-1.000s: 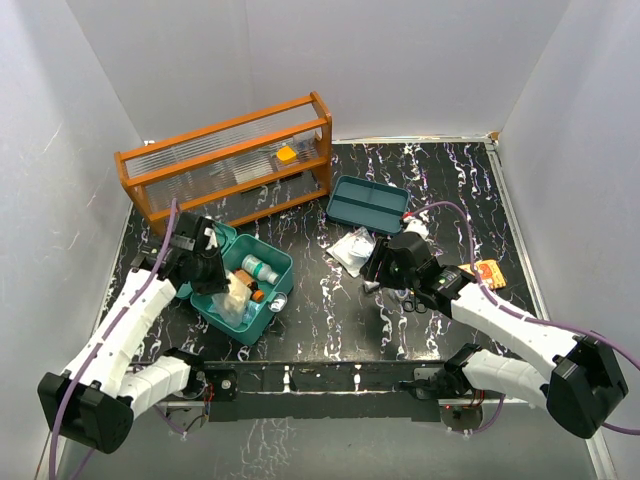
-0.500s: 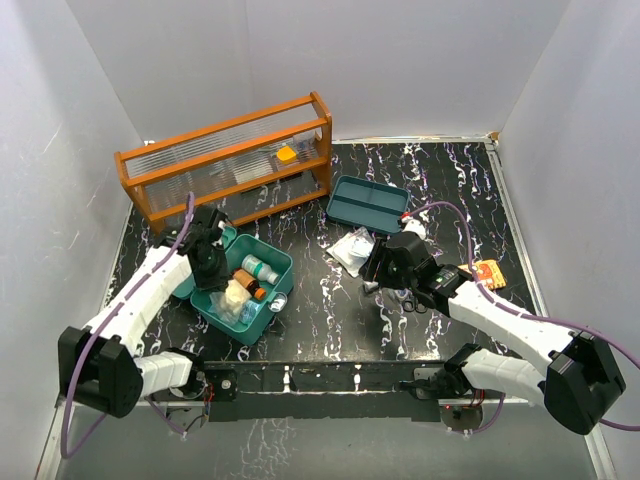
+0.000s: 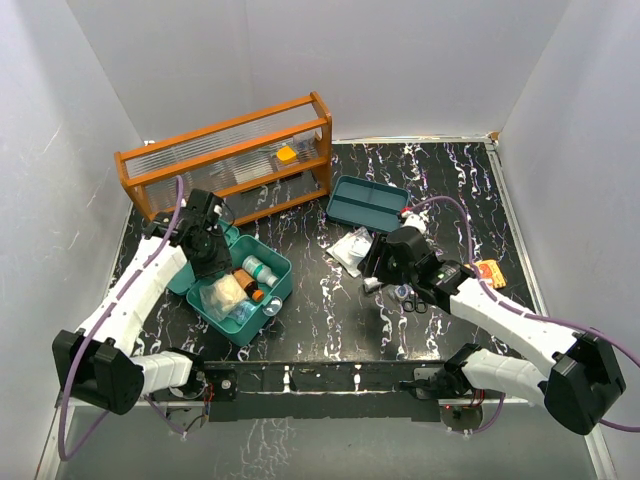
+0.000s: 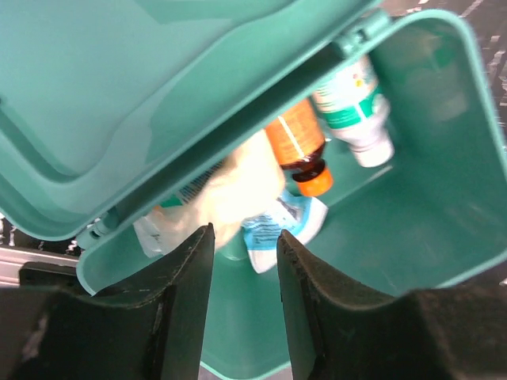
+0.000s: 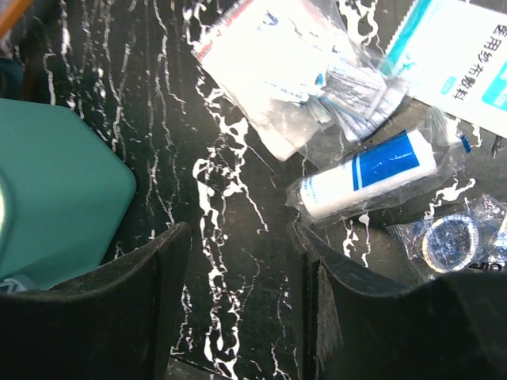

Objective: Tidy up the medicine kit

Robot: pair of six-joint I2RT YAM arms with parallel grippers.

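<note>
The teal medicine kit (image 3: 262, 300) stands open at the left, its lid (image 4: 119, 79) tipped back. Inside lie a brown bottle with an orange cap (image 4: 297, 146), a white and green bottle (image 4: 354, 111), a white pouch (image 3: 222, 293) and a blue and white sachet (image 4: 279, 229). My left gripper (image 4: 243, 237) hangs open over the box's lid side (image 3: 208, 265), with nothing between its fingers. The matching tray insert (image 3: 368, 203) lies at the back centre. My right gripper (image 3: 375, 272) is open low over the table (image 5: 238, 237), just left of a wrapped bandage roll (image 5: 372, 178).
A wooden rack (image 3: 230, 160) with clear panels stands at the back left. Clear packets (image 3: 352, 250) lie by the right gripper. Scissors (image 3: 410, 298) and an orange packet (image 3: 488, 272) lie to its right. A white and teal sachet (image 5: 459, 55) lies beyond the bandage roll.
My left gripper's jaws have opened, and it has drawn back towards the lid. The white pouch now lies in the box. The right arm has barely moved.
</note>
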